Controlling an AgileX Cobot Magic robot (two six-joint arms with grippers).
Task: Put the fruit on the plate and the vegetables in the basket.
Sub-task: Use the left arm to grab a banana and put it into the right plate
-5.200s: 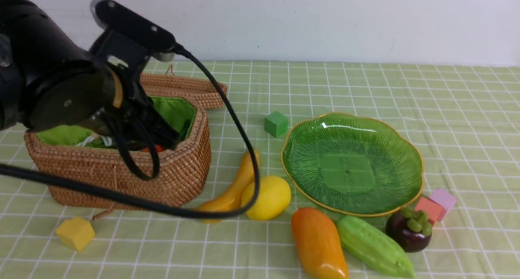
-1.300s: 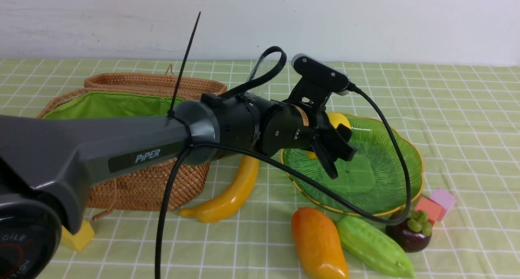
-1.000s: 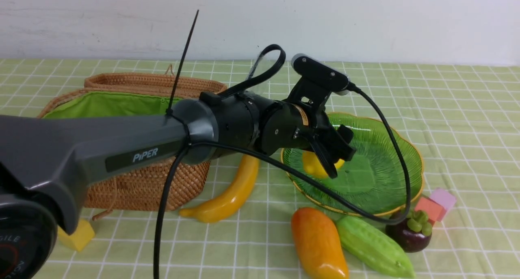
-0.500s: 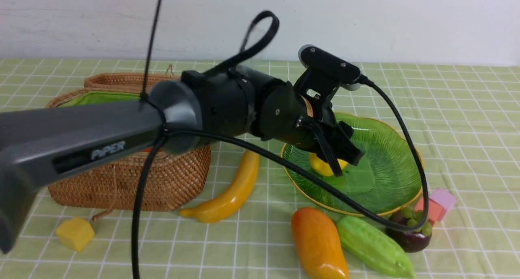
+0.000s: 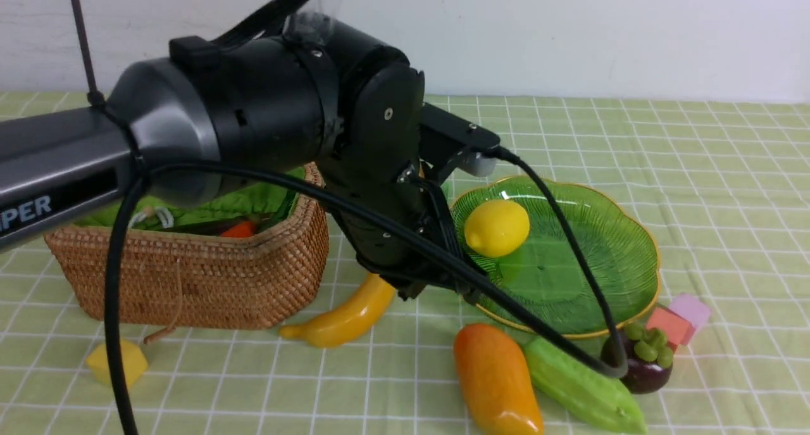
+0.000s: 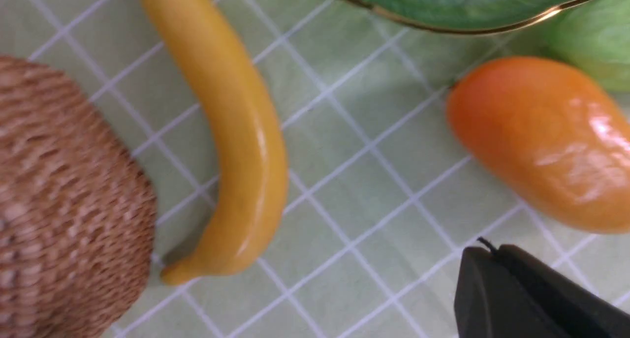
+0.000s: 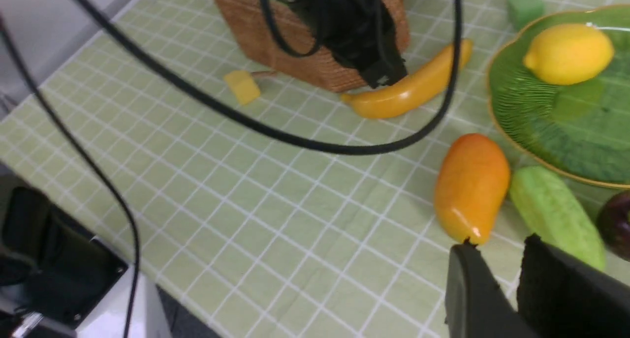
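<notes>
The yellow lemon point(image 5: 497, 227) lies on the green plate point(image 5: 588, 264), at its left side. My left gripper point(image 6: 492, 252) is shut and empty, pointing down at the cloth between the banana point(image 6: 231, 131) and the mango point(image 6: 546, 141). In the front view its wrist point(image 5: 380, 188) hides the jaws. The gourd point(image 5: 582, 384) and the mangosteen point(image 5: 639, 362) lie in front of the plate. The carrot point(image 5: 240, 229) lies in the wicker basket point(image 5: 190, 277); the eggplant is not clearly visible. My right gripper point(image 7: 497, 247) hangs high, out of the front view, its jaws a narrow gap apart, empty.
A yellow cube point(image 5: 117, 362) lies in front of the basket. Red and pink cubes point(image 5: 680, 318) lie right of the plate. A green cube point(image 7: 525, 6) sits left of the plate. The left arm's cable point(image 5: 538, 334) drapes over the plate's front. The table's edge point(image 7: 74, 200) runs at the left.
The left gripper let the lemon go on the plate, drew back to the left and swung down over the banana. The lemon now rests free on the plate.
</notes>
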